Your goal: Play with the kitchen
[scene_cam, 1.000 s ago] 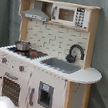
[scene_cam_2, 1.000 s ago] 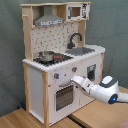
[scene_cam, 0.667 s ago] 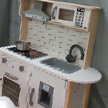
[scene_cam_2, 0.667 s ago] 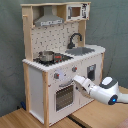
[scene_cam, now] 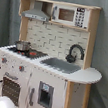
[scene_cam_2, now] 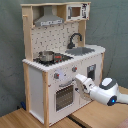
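Against the kitchen (scene_cam_2: 60, 60) front, in the second exterior view, the gripper (scene_cam_2: 80, 80) sits at the panel just right of the oven door (scene_cam_2: 63, 95), below the knobs (scene_cam_2: 56, 76). Its white fingers (scene_cam_2: 81, 81) press at or touch the front; they stand open and grip nothing. Kitchen stands on a wooden table (scene_cam_2: 95, 117) before a grey curtain (scene_cam_2: 10, 50). Small pot (scene_cam_2: 46, 56) on the stove, black faucet (scene_cam_2: 75, 39) over the grey sink (scene_cam_2: 82, 50), hood (scene_cam_2: 48, 20) above. First exterior view catches only white arm parts at the lower left. No legible writing or brand anywhere.
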You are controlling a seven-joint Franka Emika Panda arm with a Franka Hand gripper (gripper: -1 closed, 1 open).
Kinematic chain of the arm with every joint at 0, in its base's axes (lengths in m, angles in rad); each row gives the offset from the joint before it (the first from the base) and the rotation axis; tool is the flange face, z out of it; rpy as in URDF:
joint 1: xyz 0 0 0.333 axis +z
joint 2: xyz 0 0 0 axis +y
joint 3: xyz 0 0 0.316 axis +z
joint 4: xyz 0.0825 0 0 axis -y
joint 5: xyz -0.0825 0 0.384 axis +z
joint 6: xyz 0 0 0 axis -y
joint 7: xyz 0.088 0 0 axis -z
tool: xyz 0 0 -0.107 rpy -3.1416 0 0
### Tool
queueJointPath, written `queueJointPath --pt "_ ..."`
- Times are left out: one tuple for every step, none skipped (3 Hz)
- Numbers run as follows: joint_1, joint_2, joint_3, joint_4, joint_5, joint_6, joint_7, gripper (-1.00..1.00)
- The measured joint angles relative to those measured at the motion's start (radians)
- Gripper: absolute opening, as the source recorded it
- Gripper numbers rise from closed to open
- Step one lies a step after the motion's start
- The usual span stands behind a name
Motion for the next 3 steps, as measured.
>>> queueJointPath --pt "-0.011 -0.001 0.004 -0.014 0.000 0.000 0.110 1.00" --pt "-0.024 -0.001 0.012 -0.024 -0.001 0.001 0.210 1.00" --pt "-0.046 -0.001 0.026 -0.024 -0.001 0.001 0.310 1.00"
